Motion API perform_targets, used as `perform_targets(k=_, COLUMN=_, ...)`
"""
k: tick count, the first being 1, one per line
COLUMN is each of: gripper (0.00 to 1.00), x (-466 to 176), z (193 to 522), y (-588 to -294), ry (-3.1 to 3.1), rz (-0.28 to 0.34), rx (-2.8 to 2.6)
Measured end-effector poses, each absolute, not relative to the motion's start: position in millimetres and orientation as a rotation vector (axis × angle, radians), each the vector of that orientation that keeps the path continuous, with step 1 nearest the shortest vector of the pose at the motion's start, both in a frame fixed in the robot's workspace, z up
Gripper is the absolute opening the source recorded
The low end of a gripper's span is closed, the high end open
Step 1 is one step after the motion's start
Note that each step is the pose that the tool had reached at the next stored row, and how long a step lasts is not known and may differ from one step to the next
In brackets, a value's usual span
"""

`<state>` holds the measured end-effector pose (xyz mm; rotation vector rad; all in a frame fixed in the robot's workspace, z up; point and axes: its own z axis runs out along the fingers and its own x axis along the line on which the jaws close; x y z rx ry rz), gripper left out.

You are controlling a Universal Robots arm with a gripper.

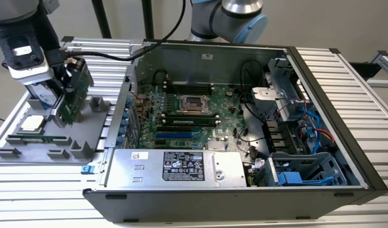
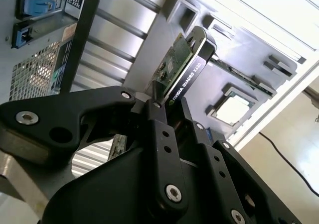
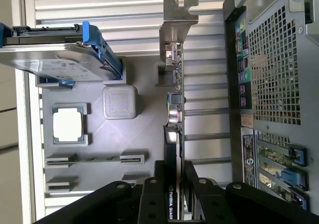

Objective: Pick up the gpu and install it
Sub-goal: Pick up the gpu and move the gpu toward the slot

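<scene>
Gripper (image 2: 168, 99) clamped on gpu (image 2: 180, 59) end: you hold card edge-on, long axis straight out from jaws, bracket farthest, at grey tray (image 1: 95, 116); open case (image 1: 181, 209) toward exterior view's right

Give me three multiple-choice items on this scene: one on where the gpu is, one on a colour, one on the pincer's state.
1. Where is the gpu?
A. upright at the grey tray, on the exterior view's left of the computer case
B. seated inside the case
C. lying flat on top of the case

2. The frame around the hard drive is:
A. red
B. yellow
C. blue

3. The pincer is:
A. open, clear of the card
B. shut on the gpu
C. shut on the hard drive

Answers: 1 A, the card stands over the tray, outside the case; 2 C, blue edging shows in the first wrist view; 3 B, it clamps the card's edge in both wrist views.
</scene>
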<state>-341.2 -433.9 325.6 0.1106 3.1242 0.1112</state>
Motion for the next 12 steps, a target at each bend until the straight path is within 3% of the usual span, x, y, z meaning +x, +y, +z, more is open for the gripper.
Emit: perform_targets(k=12, gripper=0.0, x=-341.2, z=339.3, y=-433.9, ry=3.125, rz=0.111, rx=0.111)
